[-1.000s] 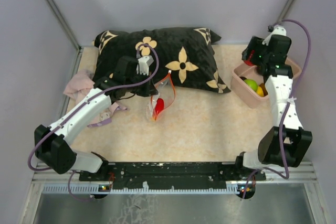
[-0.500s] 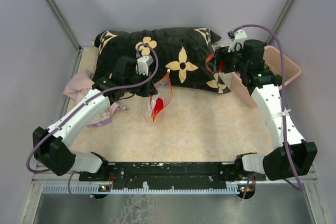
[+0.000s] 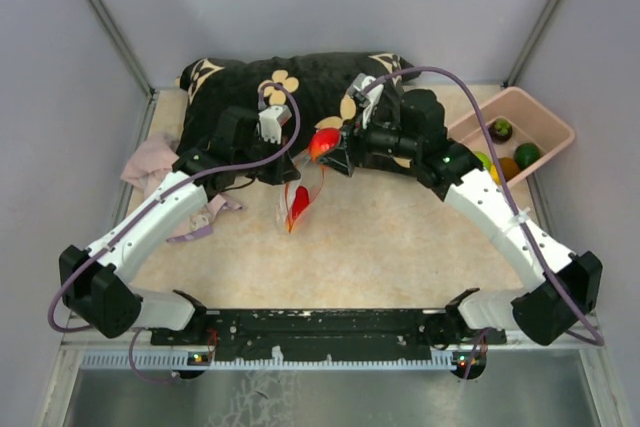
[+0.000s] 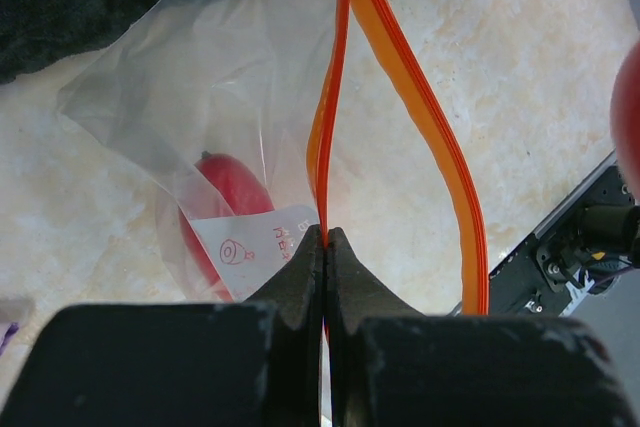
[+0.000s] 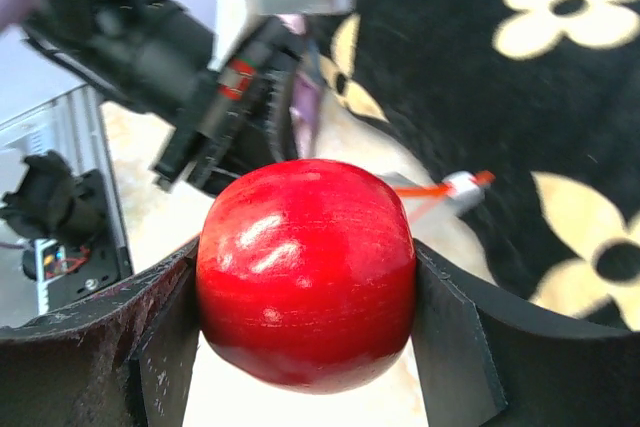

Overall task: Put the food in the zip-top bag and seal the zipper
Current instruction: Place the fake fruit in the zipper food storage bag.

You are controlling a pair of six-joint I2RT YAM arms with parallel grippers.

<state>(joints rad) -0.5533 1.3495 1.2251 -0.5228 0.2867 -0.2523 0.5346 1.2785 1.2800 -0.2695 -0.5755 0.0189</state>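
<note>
The clear zip-top bag hangs in front of the pillow with its mouth open, and a red food piece lies inside. My left gripper is shut on the red-orange zipper and holds one lip up, jaws pinched together in the left wrist view. My right gripper grips a glossy red apple and holds it just above the bag's mouth. More food, green, yellow-green and dark pieces, lies in the pink bin.
A black pillow with tan flowers lies across the back. A pink cloth lies at the left under my left arm. The pink bin stands at the back right. Grey walls close in the table.
My right arm has swung left from the pink bin to the bag's mouth, carrying the red apple. My left gripper has kept its hold on the zipper.
</note>
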